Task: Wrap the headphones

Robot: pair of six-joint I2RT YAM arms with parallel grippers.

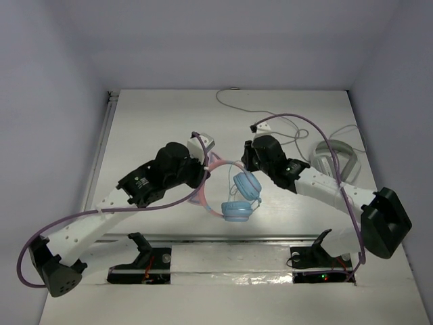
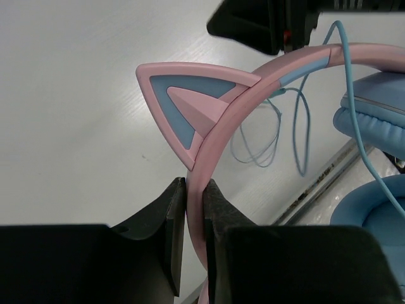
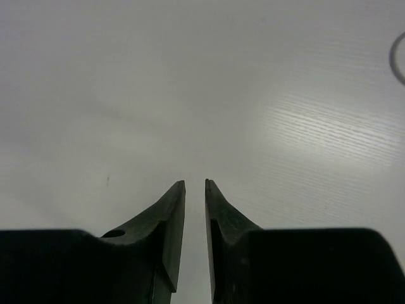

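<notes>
left wrist | left gripper [image 2: 194, 188] pinches headphones [image 2: 190, 107]; right gripper [image 3: 195, 185] nearly closed

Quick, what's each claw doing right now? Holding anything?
Left gripper: closed on the headphones, pinching the pink headband.
Right gripper: almost closed, only a thin slit left, nothing visible between its fingers.

Pink and light-blue headphones [image 1: 327, 164], light-blue cable [image 1: 227, 105]
</notes>
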